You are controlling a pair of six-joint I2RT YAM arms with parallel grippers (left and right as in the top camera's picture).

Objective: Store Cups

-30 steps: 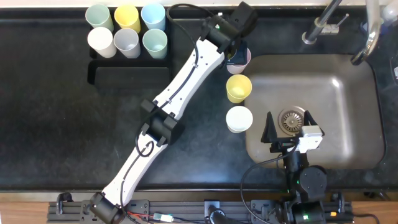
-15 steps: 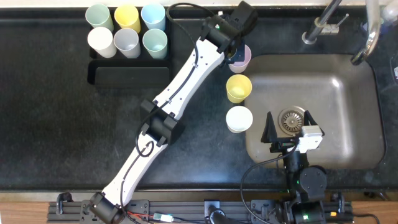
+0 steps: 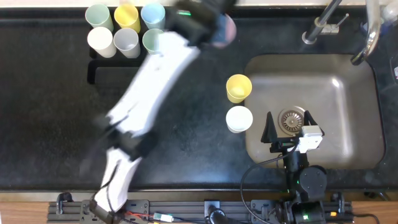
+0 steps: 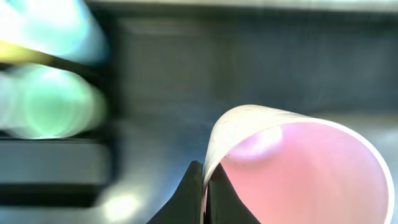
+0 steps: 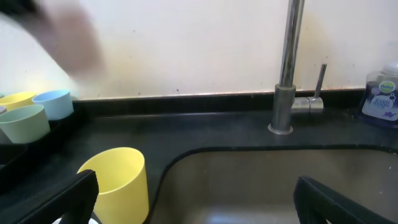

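My left gripper is shut on the rim of a pink cup, held above the dark counter just right of the black tray. In the left wrist view the fingers pinch the pink cup wall, with the tray's green cup and blue cup beyond. The tray holds several upright cups. A yellow cup and a white cup stand at the sink's left edge. My right gripper is open, high over the sink, empty; the yellow cup stands ahead of it.
The steel sink takes up the right side, with the faucet behind it and a soap bottle at the far right. The front strip of the tray holds no cups. Dark counter lies between tray and sink.
My left arm has swung left from the sink's corner toward the tray, carrying the pink cup off the counter. The right arm has not moved.
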